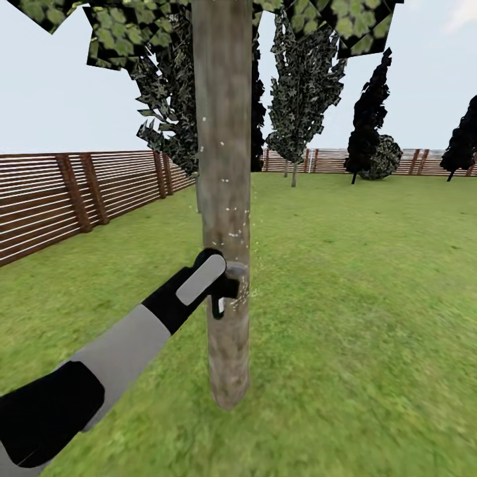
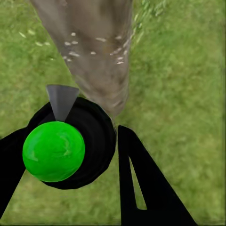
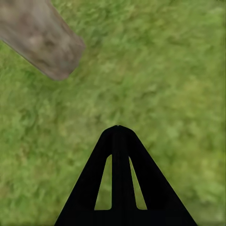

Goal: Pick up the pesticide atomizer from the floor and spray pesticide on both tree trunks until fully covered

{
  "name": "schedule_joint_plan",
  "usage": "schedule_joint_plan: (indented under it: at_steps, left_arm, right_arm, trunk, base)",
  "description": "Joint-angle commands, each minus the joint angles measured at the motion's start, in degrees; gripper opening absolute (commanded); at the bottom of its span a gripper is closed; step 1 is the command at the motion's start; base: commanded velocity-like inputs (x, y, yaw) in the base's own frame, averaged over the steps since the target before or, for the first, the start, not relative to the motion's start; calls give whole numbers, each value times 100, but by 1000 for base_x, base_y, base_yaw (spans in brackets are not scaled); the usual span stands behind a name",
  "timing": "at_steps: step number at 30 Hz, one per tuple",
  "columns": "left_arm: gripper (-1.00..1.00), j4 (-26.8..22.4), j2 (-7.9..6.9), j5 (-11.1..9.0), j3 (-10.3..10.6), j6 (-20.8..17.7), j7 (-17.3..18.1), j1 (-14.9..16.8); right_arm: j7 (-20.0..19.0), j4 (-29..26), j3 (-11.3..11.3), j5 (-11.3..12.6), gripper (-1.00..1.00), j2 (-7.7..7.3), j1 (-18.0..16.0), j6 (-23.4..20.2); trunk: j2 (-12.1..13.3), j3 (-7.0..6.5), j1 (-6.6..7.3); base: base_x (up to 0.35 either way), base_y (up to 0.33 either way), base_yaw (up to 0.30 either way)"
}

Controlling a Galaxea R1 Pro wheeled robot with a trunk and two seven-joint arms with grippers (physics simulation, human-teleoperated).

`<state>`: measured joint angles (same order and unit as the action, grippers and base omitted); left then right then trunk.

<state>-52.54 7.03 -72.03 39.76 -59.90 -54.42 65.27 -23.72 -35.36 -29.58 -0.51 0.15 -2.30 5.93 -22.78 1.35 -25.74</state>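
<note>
Nearest to my head camera is my left arm (image 1: 99, 371), which reaches forward over the garden (image 1: 371, 298) lawn to the tree trunk (image 1: 224, 199) straight in front of me. Behind it the brown fence (image 1: 73, 199) runs along the left side, with dark trees further back. My left gripper (image 2: 70, 155) is closed around the pesticide atomizer (image 2: 75, 146), and it holds it right beside the trunk, with the grey nozzle (image 2: 61, 100) pointing at the bark. White specks of pesticide (image 1: 233, 233) sit on the trunk above and around the nozzle, so I judge that I am in the spraying step on this tree. The lower part of the trunk looks almost bare of specks, and the high part has few. Next I should probably sweep the nozzle down and up along the trunk, keeping it aimed at the bark. My right gripper (image 3: 117, 134) hangs over the grass with its fingers pressed together, holding nothing
</note>
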Motion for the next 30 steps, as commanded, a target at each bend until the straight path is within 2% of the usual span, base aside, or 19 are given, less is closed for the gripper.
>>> schedule_joint_plan:
  at_steps: [1, 3, 7, 9, 12, 17, 20, 23, 26, 30]
  left_arm:
    - [-100, -119, -94, -40, 8, -10, -68, -226]
    - [-100, -216, -246, -38, 4, -10, -70, -589]
    - [-100, -251, -336, -25, -2, -10, -63, -1041]
    - [-100, -272, -420, -23, -3, 176, -67, -1166]
    - [-100, -277, -546, -22, -2, 455, -62, -1259]
    - [-100, -278, -616, -22, -8, 700, -55, -1432]
    - [-100, -273, -624, -22, -6, 721, -44, -1443]
    - [-100, -252, -756, -22, -4, 732, 288, -1450]
    - [-100, -248, -843, -22, 3, 734, 451, -1452]
    - [-100, -269, -859, -22, 7, 734, 483, -1455]
  right_arm:
    - [-45, 4, -30, -5, -100, 3, -7, 13]
    - [-45, 3, -30, -8, -100, 3, -7, 13]
    - [-45, 4, -30, -11, -100, 3, -7, 13]
    - [-45, 4, -30, -11, -100, 3, -7, 13]
    - [-45, 4, -30, -11, -100, 3, -7, 13]
    - [-45, 3, -30, -11, -100, 3, -7, 13]
    - [-45, 3, -30, -11, -100, 3, -7, 13]
    - [-45, 3, -30, -8, -100, 3, -7, 13]
    - [-45, 3, -31, -3, -100, 3, -7, 13]
    - [-45, 4, -35, -1, -100, 3, -7, 13]
  trunk:
    - [-14, 12, -4]
    - [-14, 12, -4]
    - [-14, 12, -4]
    - [-14, 12, -4]
    - [-14, 12, -4]
    - [-14, 12, -4]
    - [-14, 12, -4]
    - [-14, 12, -4]
    - [-14, 12, -4]
    - [-14, 12, -4]
  base:
    - [0, 115, 0]
    - [0, 245, 0]
    - [0, 311, -43]
    - [0, 330, -189]
    - [0, 334, -232]
    - [0, 335, -245]
    - [0, 336, -247]
    - [0, 336, -247]
    - [0, 336, -247]
    - [0, 336, -247]
